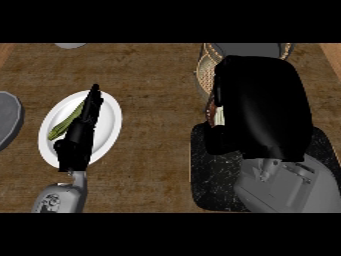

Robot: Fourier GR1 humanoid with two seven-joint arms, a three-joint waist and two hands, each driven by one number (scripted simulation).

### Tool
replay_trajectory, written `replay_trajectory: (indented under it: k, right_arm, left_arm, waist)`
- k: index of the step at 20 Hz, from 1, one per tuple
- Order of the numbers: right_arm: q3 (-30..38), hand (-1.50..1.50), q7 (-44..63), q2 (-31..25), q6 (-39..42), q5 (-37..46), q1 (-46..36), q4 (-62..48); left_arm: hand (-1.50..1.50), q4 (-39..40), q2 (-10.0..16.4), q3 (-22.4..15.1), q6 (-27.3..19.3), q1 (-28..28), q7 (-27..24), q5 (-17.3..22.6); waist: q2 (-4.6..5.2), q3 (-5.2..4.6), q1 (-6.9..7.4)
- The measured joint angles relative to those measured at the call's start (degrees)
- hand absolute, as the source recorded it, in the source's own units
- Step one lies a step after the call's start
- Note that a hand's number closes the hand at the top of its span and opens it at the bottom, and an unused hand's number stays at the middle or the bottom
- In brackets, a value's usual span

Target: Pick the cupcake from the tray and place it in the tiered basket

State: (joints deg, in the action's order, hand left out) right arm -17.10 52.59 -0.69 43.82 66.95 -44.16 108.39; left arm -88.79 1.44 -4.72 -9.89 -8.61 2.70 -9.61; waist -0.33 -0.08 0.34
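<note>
- The right hand [265,107] is raised over the right side of the counter. It covers the far end of the dark tray [210,175] and the near side of the tiered basket [206,70].
- Its fingers curl downward, and only a cream and reddish sliver shows under its left edge. I take that sliver for the cupcake [218,114], held in the hand and off the tray.
- The tray lies toward the counter's near right corner, and the parts of it that show are bare. The pick therefore looks done.
- The basket's wicker rim stands by the far edge, right of the middle, just beyond the hand. Whether the cupcake is already above a tier is hidden by the hand.
- What is left, by my reading, is to bring the cupcake over the basket, lower it in and let go.
- The left hand [81,132] rests with straight fingers above a white plate [110,125] left of the middle. It holds nothing, and a green item [64,125] lies on that plate.
</note>
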Motion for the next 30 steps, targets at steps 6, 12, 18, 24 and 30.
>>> replay_trajectory:
  k: [6, 12, 18, 24, 30]
  right_arm:
    - [8.2, 1.50, 3.6, 0.1, -1.9, -7.9, -7.6, -2.7]
    - [14.1, 1.50, 3.4, 0.1, -4.4, -8.9, -17.2, -14.2]
    - [16.7, 1.50, -1.4, -4.0, -9.3, -5.4, -19.3, -24.7]
    - [17.4, 1.50, -6.7, -7.8, -14.6, -3.0, -19.8, -32.9]
    - [20.5, -1.50, -10.6, -11.0, -19.3, -2.8, -20.7, -41.3]
  left_arm:
    - [0.00, -0.7, -0.4, -0.5, -0.2, 0.2, 0.7, -0.4]
    - [0.00, -0.8, -0.8, -0.5, -0.4, -1.1, 1.8, -0.7]
    - [0.00, -2.6, 0.1, -0.6, 0.6, 1.6, 0.9, -0.4]
    - [0.00, -2.1, -0.4, -0.3, 0.1, 0.8, 1.4, -0.8]
    - [0.00, -1.0, -0.9, -0.4, -0.2, 0.3, 0.4, -0.8]
  waist:
    - [0.10, 0.03, 0.40]
    - [0.32, 0.02, 0.44]
    - [0.43, 0.03, 0.49]
    - [0.46, 0.06, 0.24]
    - [0.50, 0.06, 0.24]
